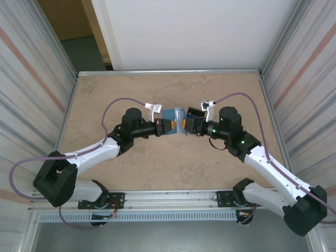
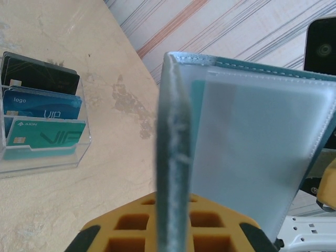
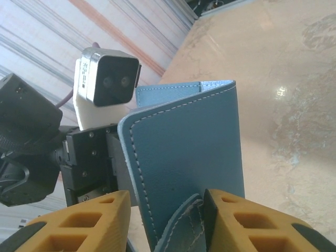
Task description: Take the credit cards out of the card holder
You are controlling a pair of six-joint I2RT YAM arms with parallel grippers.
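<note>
Left gripper (image 2: 170, 215): yellow ribbed fingers closed tight on one panel of the slate-blue bifold card holder (image 2: 262, 142). That panel is seen edge-on, upright between the pads. The second panel swings off to the right with its pale grey-blue inner face toward the lens and a frosted clear pocket (image 2: 262, 168) stitched over it. A teal strip shows at the pocket's inner edge; card or lining, cannot tell.

Right gripper (image 3: 168, 223), opposite: yellow fingers part-way open, straddling the lower edge of the other panel's outer cover, with a strip of leather between them against one finger. Firm pinch or loose contact — cannot tell. From above, both grippers meet at mid-table with the card holder spread between them, seemingly lifted off the beige stone-patterned table (image 1: 131, 173).

Farther off, in the left wrist view: a clear acrylic tiered stand (image 2: 52, 160) on the table, well apart from the card holder. In it stand thin plastic credit cards (image 2: 42, 105), upright in three rows: teal in front, light blue behind, black at the back.

Progress, as a judgement: several cards sit racked outside the card holder, so the bulk of the job looks done. What is left is to check the opened pocket for a last card — the teal strip is the doubt. If the pocket is empty, only setting the card holder down remains.
</note>
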